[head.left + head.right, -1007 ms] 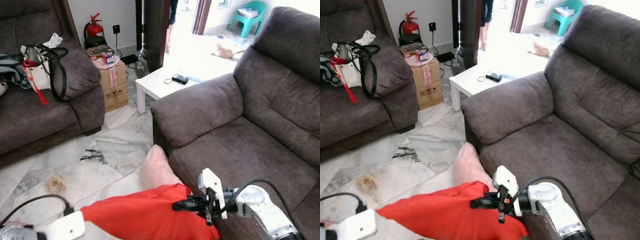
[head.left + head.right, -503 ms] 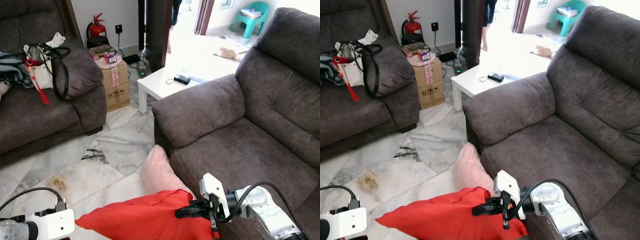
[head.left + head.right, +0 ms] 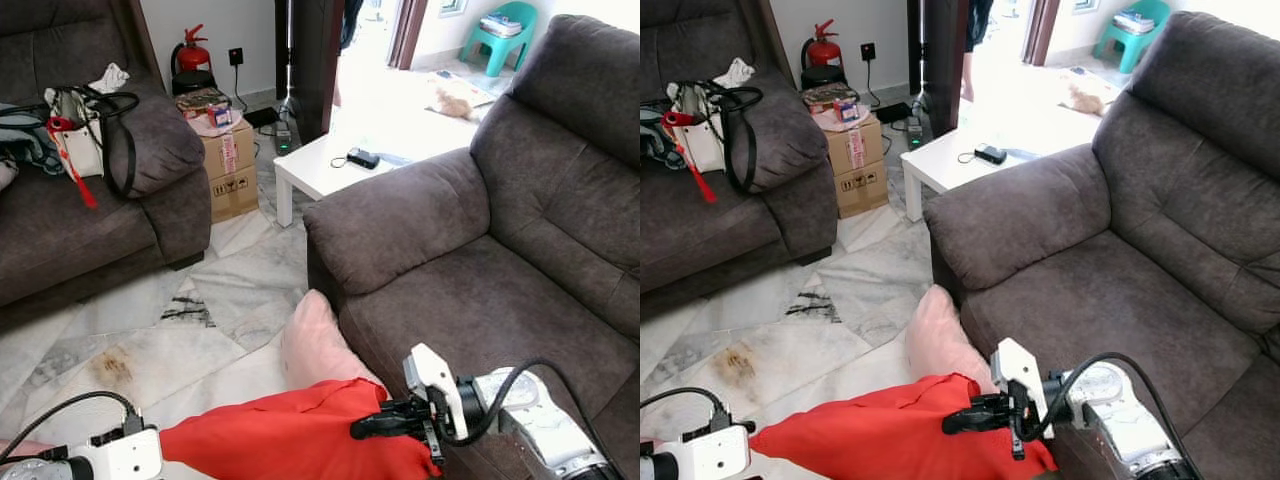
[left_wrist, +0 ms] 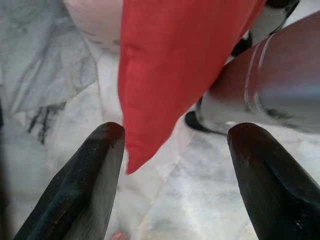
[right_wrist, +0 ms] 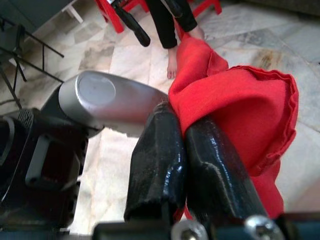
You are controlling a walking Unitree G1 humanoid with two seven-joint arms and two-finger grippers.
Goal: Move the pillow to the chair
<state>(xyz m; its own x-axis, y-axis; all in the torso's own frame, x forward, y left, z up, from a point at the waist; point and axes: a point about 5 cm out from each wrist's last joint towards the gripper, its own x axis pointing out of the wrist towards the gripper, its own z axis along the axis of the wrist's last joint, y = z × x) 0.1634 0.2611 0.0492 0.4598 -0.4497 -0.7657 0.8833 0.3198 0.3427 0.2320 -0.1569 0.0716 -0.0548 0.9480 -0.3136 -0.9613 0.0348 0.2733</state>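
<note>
The right gripper [image 3: 358, 430] pinches the edge of the red pillow [image 3: 285, 440] between pressed-together fingers [image 5: 160, 155], low beside the grey armchair [image 3: 480, 290]. The left gripper [image 4: 172, 165] has its fingers spread, the pillow's corner hanging between them, apparently untouched, above the marble floor [image 3: 230, 290].

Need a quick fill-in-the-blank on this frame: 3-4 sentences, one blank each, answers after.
1. The right gripper is shut on the edge of the ____ pillow.
2. The left gripper is ____, with the pillow's corner hanging between its fingers.
3. The armchair to the robot's right is covered in dark ____ fabric.
4. On the white table behind the armchair's arm lies a small ____ object.

Missing words: red; open; grey; black
</note>
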